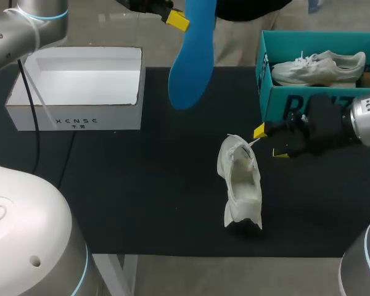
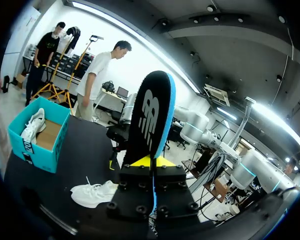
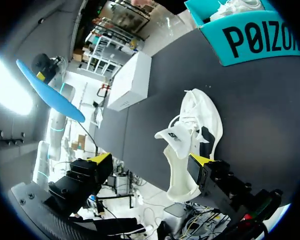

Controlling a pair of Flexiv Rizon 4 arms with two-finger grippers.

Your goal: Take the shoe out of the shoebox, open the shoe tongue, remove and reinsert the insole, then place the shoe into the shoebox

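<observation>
- Head view, far left: white box [image 1: 74,114], open at the top. Dark lettering on its front wall, small. Left arm's body covers its far-left corner.
- Blue insole [image 1: 194,61] hangs in the air over the black mat's [image 1: 142,185] far edge, between the two boxes.
- Left gripper [image 2: 151,161] is clamped on the insole. In the left wrist view the insole stands on edge between the two yellow tips, black top side showing, with a big white logo on it.
- In the head view only one yellow tip of that gripper shows; the other is behind the insole.
- White shoe [image 1: 240,182] lies on the mat right of middle, outside the teal box, opening up, tongue standing loose. It is well apart from the insole.
- Right gripper [image 1: 270,142] sits just right of the shoe's tongue end, fingers spread, holding nothing. One yellow tip is close by the laces; contact cannot be told.
- In the right wrist view the shoe lies ahead of the spread fingers, nearer one of them.
- Teal shoebox [image 1: 274,98] is far right. Large dark print on its side is partly covered by the right gripper.
- Second white shoe [image 1: 320,66] lies inside it.
</observation>
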